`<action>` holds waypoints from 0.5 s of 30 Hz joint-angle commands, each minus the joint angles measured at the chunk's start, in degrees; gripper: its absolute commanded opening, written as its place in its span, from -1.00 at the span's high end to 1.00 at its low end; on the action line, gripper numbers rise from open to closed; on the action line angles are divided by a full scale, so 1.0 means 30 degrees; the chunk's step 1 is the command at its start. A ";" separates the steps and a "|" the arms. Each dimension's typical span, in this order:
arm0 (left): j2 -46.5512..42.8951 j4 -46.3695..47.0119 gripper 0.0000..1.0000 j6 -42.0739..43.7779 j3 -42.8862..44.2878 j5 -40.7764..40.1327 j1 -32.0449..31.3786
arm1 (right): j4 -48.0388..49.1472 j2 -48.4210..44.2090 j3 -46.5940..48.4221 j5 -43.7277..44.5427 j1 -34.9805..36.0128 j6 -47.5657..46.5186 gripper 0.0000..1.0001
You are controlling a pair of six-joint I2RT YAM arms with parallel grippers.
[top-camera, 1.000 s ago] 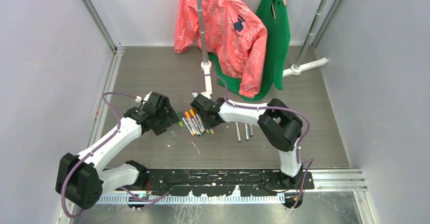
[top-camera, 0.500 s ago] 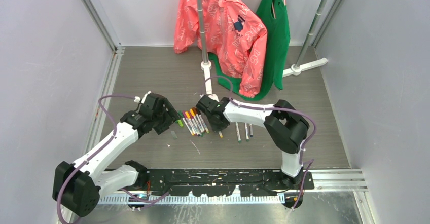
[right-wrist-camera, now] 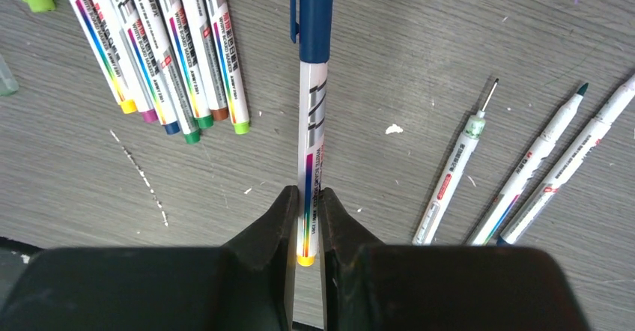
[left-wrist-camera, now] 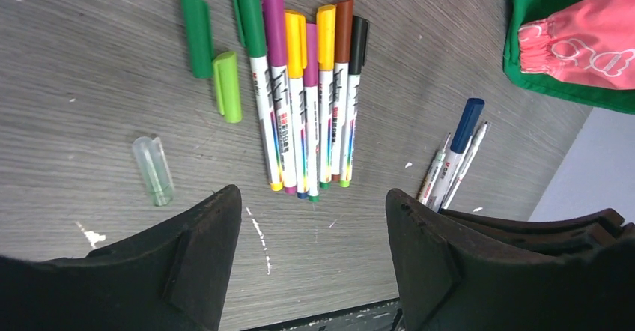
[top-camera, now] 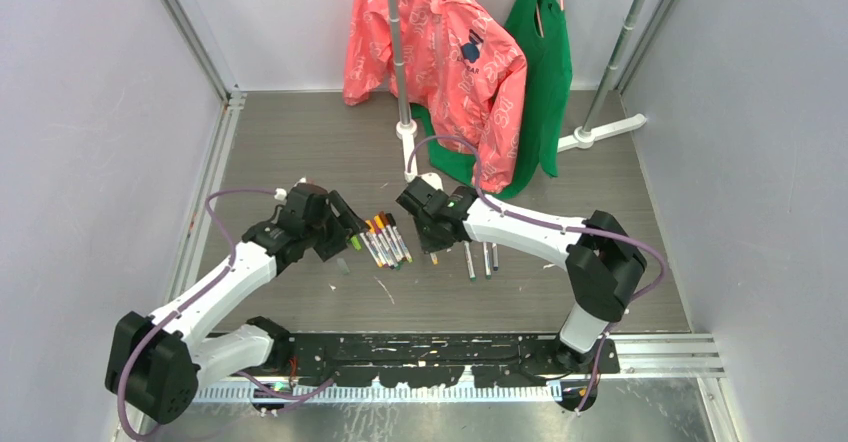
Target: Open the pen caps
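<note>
Right gripper (right-wrist-camera: 305, 205) is pinching a white plastic pen (right-wrist-camera: 311, 114), dark-blue cap (right-wrist-camera: 316, 16) on, beside the capped-pen row (left-wrist-camera: 307, 106). The wide-open left gripper (left-wrist-camera: 311, 222) is hovering near that row, probably needing to grasp the cap next.

Bright, even, diffuse light from above — shadows faint and soft; all three views sharp

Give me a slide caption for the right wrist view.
Right gripper clamps a blue-capped pen by its barrel, between a row of pens and three loose ones.

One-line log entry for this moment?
right gripper: shut on blue-capped pen | blue cap: on | left gripper: open, empty | loose green caps: two
</note>
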 commanded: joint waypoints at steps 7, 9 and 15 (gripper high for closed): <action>0.2230 0.3520 -0.40 -0.0331 0.1260 0.1956 -0.0626 | -0.0038 -0.1558 0.0317 -0.1254 -0.0019 0.1057 0.98; 0.2741 0.3859 -0.39 -0.0310 0.1637 0.2246 -0.0821 | 0.0138 -0.1523 0.0400 -0.1623 -0.0020 0.1136 0.98; 0.3816 0.5217 -0.38 -0.0238 0.2193 0.3119 -0.1125 | 0.0571 -0.1306 0.0634 -0.2597 -0.0019 0.1267 0.98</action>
